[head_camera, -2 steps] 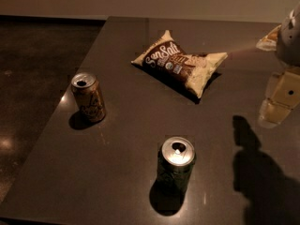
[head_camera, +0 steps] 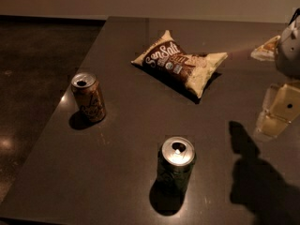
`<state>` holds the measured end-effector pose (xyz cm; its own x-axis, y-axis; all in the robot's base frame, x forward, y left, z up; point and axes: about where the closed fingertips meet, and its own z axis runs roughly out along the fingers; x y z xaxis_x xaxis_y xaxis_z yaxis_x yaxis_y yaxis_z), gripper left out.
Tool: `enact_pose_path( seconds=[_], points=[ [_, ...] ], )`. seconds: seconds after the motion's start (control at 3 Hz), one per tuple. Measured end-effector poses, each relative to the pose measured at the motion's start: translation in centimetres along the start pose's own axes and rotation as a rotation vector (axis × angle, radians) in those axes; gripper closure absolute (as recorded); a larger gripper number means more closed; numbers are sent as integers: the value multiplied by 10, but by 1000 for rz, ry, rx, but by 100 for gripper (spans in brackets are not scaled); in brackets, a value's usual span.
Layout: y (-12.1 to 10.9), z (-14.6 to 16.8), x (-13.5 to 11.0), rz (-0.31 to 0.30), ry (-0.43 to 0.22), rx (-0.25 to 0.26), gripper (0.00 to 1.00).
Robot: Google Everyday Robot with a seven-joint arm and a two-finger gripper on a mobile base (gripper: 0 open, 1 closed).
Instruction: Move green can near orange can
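Our cream-coloured two-finger claw [head_camera: 280,110] hangs at the right edge of the frame, above the dark grey table [head_camera: 136,135] and well apart from both cans. It is spread wide. Its shadow [head_camera: 255,182] lies on the table at the lower right. In the lower middle of the frame, the dark green aluminium drink can with a shiny silver top [head_camera: 177,165] stands upright. In the upper middle lies a brown and cream crinkled snack bag [head_camera: 180,65]. At the left, well apart from the green can, the orange-gold aluminium drink can [head_camera: 89,97] stands upright near the table's left edge.

We judge the step in hand to be the reach toward the green can. To do it well, we should come in over it, take its body squarely below the rim, and keep it upright. Then we carry it up-left, clear of the bag, and set it beside the orange can without nudging that one toward the edge.
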<state>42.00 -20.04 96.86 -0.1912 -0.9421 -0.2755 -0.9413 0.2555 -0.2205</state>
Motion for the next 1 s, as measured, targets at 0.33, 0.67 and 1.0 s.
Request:
enact_pose_path(
  seconds=[0.33, 0.67, 1.0],
  points=[
    [39, 14, -18, -43, -118, -55, 0],
    [80, 33, -43, -97, -253, -124, 0],
    [111, 52, -68, -136, -339, -185, 0]
  ],
)
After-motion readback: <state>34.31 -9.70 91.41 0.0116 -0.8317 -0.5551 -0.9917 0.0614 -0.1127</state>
